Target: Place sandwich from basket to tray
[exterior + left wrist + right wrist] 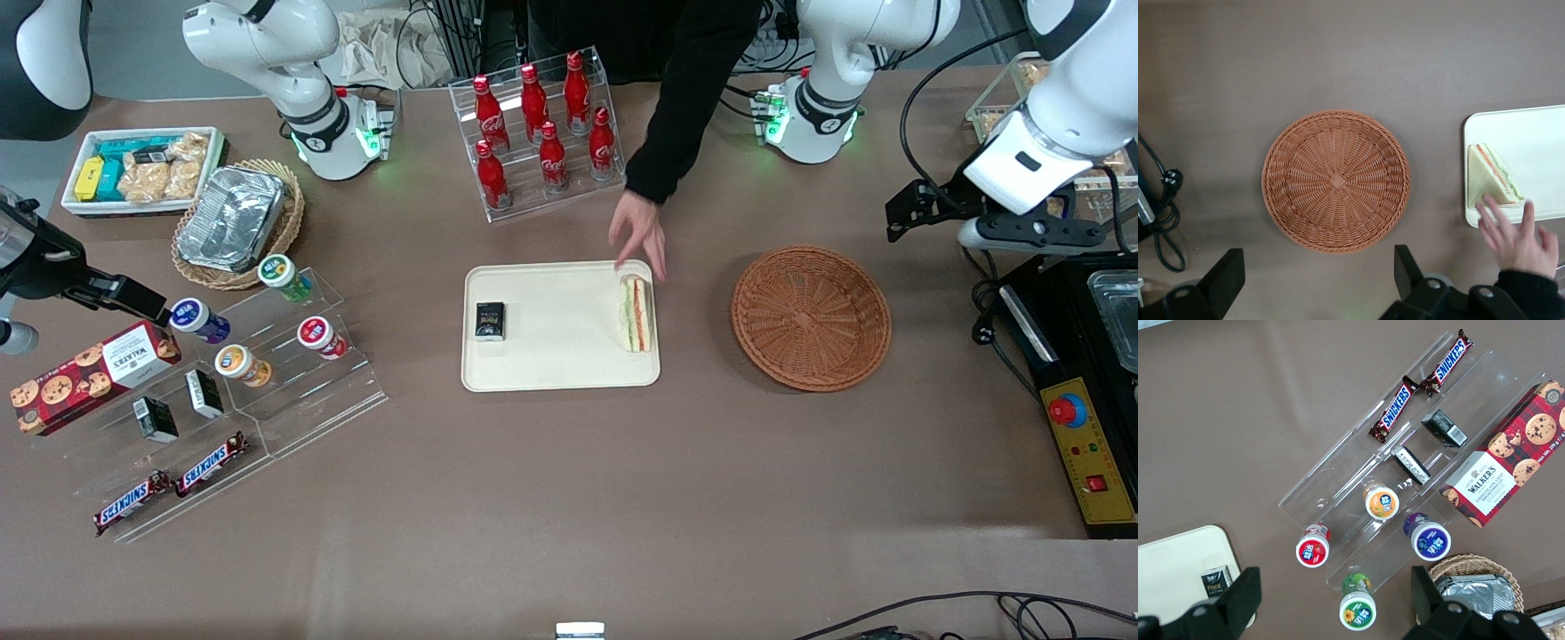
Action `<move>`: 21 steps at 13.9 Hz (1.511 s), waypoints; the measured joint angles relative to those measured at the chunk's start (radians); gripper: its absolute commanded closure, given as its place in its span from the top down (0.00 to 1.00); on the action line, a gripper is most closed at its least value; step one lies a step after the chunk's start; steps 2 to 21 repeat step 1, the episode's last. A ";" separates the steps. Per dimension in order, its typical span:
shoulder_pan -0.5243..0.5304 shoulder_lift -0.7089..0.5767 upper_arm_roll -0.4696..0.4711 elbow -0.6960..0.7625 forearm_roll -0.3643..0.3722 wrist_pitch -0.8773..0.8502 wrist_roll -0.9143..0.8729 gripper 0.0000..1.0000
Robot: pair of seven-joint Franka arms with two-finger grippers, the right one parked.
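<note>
While the sandwich (637, 313) is lying on the tray (560, 369), on its side against the rim at the end nearest the basket (811, 317), the basket itself is sitting empty, so the task as worded is looking either already finished or not yet set up. A person's hand (642, 237) is reaching in, fingers spread and open, hovering at the corner of the tray just beside the sandwich; whether it is touching the bread cannot be told.

Handling judgement: the wedge is probably light and soft, with white bread that is going to dent under pressure and filling layers that could slide apart. A gentle pinch across the two flat bread faces, near the middle of the wedge, is looking like the safest hold; squeezing along the layered edge is risking squashed filling.

The gripper (1318, 283) is hanging high above the table, over the edge of the basket that faces the working arm's end, pointing straight down. Its fingers (1406, 270) are standing wide apart, holding nothing, wider than the sandwich is thick.

A small black box (490, 321) is also resting on the tray, well apart from the sandwich.
</note>
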 measured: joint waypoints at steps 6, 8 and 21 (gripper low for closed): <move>0.032 -0.003 -0.032 0.000 0.000 0.000 0.000 0.99; 0.032 -0.003 -0.032 0.000 0.000 0.000 0.000 0.99; 0.032 -0.003 -0.032 0.000 0.000 0.000 0.000 0.99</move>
